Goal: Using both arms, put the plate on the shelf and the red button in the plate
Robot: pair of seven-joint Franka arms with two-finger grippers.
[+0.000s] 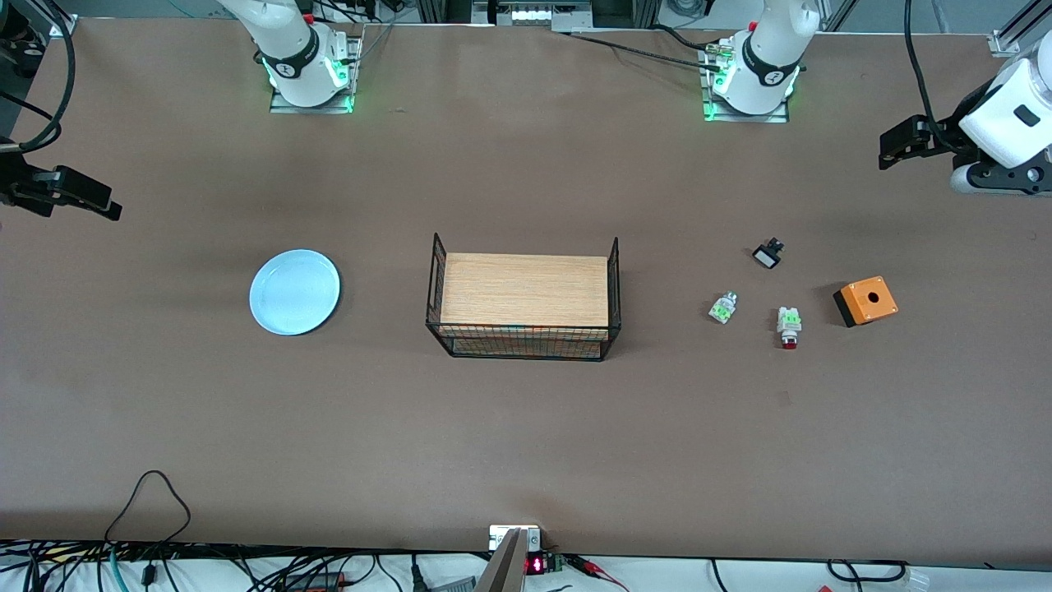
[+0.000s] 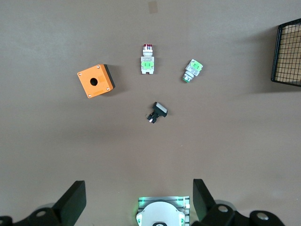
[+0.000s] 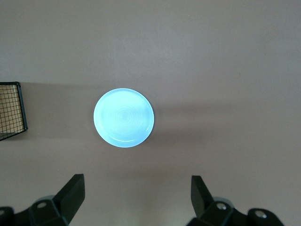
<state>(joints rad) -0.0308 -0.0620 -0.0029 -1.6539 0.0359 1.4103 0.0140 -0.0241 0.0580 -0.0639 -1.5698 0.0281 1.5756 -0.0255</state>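
Observation:
The pale light-blue plate lies flat on the brown table toward the right arm's end; it also shows in the right wrist view. The red button, white with green clips and a dark red cap, lies toward the left arm's end; it also shows in the left wrist view. My left gripper hangs open and empty high over the table's left arm end. My right gripper hangs open and empty high over the right arm's end.
A black wire basket with a wooden board in it stands mid-table. Near the red button lie a white-green piece without a red cap, a small black part and an orange box with a black base.

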